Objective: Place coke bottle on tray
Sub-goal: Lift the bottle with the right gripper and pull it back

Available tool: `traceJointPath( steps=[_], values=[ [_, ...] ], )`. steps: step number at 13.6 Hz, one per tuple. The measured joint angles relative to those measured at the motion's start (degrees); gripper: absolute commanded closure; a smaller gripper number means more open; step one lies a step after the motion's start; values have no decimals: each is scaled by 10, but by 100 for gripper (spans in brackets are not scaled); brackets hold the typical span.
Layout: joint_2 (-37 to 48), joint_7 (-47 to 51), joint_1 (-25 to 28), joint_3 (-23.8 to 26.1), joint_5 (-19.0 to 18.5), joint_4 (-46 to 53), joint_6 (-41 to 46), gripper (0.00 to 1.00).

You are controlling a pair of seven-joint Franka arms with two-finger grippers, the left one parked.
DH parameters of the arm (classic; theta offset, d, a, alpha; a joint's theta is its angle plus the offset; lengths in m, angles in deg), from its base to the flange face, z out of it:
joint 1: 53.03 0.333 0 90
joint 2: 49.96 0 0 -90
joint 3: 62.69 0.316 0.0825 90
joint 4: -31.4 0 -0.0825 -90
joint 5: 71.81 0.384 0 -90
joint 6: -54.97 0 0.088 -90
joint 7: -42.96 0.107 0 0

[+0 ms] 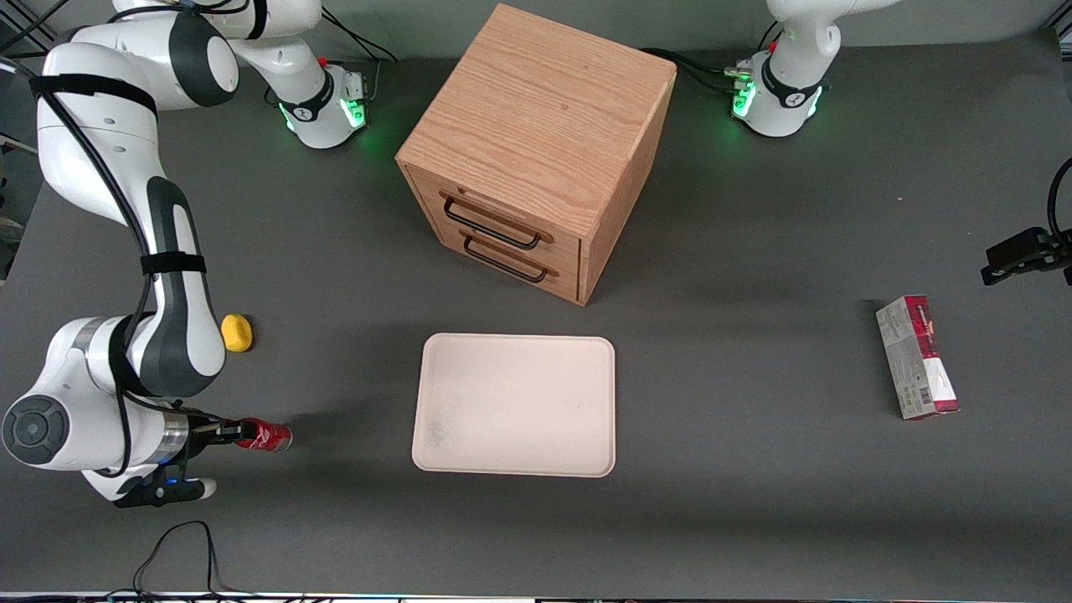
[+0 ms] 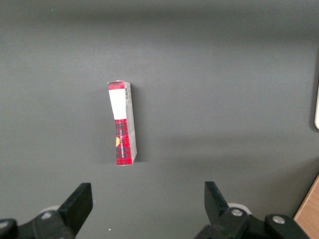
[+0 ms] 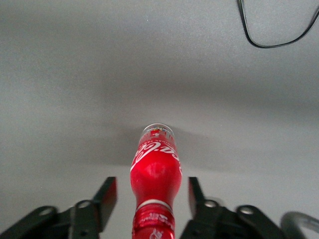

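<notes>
Black cable (image 1: 180, 548) loops on the table (image 1: 754, 519) nearest the front camera, at the working arm's end. Just above it the gripper (image 1: 224, 432) sits well above the table, pointing down. Coke bottle (image 1: 265, 435) stands upright on the table, cap end up toward the gripper, clear base down. In the right wrist view the bottle (image 3: 154, 174) runs between the two fingers (image 3: 106, 196), a visible gap on each side of the neck, so the gripper (image 3: 152, 199) is spread and not gripping; bottle rests on the table. Bottle is well apart from the tray, not on it.

Yellow lump (image 1: 237, 332) lies farther from the front camera than the bottle, beside the right arm (image 1: 167, 276). Wooden drawer box (image 1: 536, 151) stands farther back than the tray, two black handles on its front facing the tray. Red-and-grey carton (image 1: 917, 358) lies flat toward the parked arm's end; left wrist view shows it (image 2: 122, 123) alone on the grey surface.
</notes>
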Motion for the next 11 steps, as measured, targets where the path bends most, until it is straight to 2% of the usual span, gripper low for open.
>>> traceJointPath(
  steps=[1,2,9,11],
  values=[
    [0,0,0,0,0,-1,0,99],
    [0,0,0,0,0,-1,0,100],
    [13,0,0,0,1,-4,1,100],
    [37,-1,0,0,1,4,27,100]
  ],
)
